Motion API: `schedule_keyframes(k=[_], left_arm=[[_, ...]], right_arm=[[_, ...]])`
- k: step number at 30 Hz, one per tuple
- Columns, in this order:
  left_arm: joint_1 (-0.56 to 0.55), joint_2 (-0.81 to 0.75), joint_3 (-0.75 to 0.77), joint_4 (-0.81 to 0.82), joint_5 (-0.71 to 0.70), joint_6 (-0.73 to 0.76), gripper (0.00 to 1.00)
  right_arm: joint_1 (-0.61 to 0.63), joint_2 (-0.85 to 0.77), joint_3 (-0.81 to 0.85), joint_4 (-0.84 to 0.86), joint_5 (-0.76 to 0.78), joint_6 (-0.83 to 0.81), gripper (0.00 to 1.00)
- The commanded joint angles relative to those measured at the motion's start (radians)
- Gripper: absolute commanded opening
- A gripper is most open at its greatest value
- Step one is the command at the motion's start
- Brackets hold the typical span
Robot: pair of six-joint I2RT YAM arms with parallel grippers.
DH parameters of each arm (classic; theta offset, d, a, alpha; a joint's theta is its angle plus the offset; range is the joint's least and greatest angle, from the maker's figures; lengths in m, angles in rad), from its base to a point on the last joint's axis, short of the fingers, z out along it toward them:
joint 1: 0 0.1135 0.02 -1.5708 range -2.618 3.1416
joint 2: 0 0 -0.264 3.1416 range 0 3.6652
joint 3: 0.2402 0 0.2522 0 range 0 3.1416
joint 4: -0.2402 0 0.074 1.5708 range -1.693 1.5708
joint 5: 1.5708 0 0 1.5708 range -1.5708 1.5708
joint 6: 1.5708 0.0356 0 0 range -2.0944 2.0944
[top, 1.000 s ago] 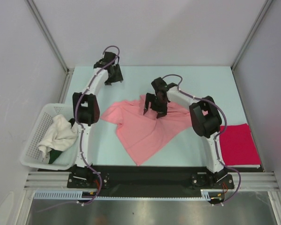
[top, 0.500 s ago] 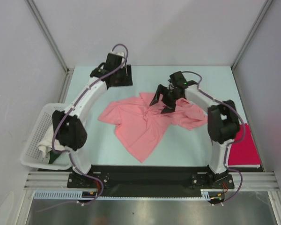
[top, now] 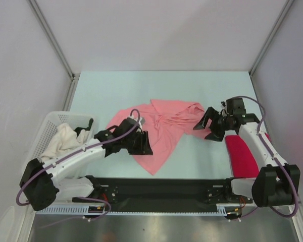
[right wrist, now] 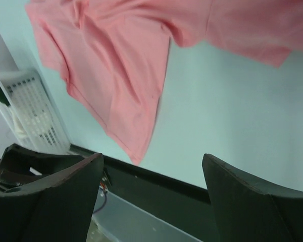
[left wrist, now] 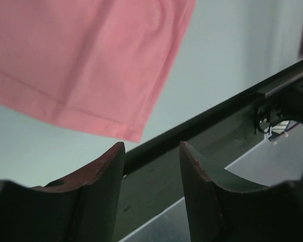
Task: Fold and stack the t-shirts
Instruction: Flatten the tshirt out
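The salmon-pink t-shirt (top: pixel 161 128) lies crumpled and spread on the pale table in the middle; it shows in the left wrist view (left wrist: pixel 86 60) and the right wrist view (right wrist: pixel 126 75). The magenta-red t-shirt (top: pixel 241 155) lies folded at the right, partly under my right arm. My left gripper (top: pixel 144 143) hangs open and empty over the pink shirt's near-left part. My right gripper (top: pixel 206 130) is open and empty above the pink shirt's right sleeve.
A white lattice basket (top: pixel 39 138) with a white cloth (top: pixel 60 143) and something dark stands at the left edge. A black rail (top: pixel 161 184) runs along the table's near edge. Grey walls enclose the table.
My left arm swung from the far side down to the pink shirt's near-left part. My right gripper rose from the shirt's middle and moved right, over the shirt's right sleeve. The shirt lies more spread.
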Motion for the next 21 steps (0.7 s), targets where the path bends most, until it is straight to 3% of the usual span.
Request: schedule_keyframes(k=[1, 5, 8, 9, 11, 12, 14, 17, 21], left_arm=[[-0.047, -0.060, -0.111, 0.105, 0.034, -0.199, 0.54], [-0.047, -0.213, -0.145, 0.057, -0.098, -0.232, 0.54], [-0.045, -0.274, -0.119, -0.021, -0.191, -0.239, 0.54], [-0.051, -0.305, -0.195, 0.017, -0.103, -0.335, 0.49], [-0.061, -0.310, -0.290, 0.057, -0.038, -0.472, 0.48], [-0.074, -0.316, -0.362, 0.170, -0.014, -0.573, 0.48], [-0.096, -0.316, -0.410, 0.192, -0.035, -0.662, 0.48], [-0.131, -0.282, -0.423, 0.232, -0.079, -0.767, 0.50], [-0.166, -0.148, -0.380, 0.341, -0.081, -0.789, 0.49]], right_arm=[[0.071, -0.050, -0.055, 0.001, -0.067, -0.033, 0.85], [0.280, -0.041, -0.178, 0.131, -0.115, 0.078, 0.79], [0.468, -0.046, -0.293, 0.337, -0.067, 0.246, 0.74], [0.581, 0.015, -0.345, 0.478, 0.015, 0.372, 0.73], [0.582, 0.028, -0.342, 0.504, 0.038, 0.396, 0.74], [0.576, 0.023, -0.313, 0.486, 0.066, 0.395, 0.75], [0.573, 0.010, -0.305, 0.466, 0.092, 0.390, 0.75], [0.544, -0.029, -0.288, 0.423, 0.114, 0.366, 0.76], [0.495, -0.092, -0.322, 0.383, 0.118, 0.344, 0.74]])
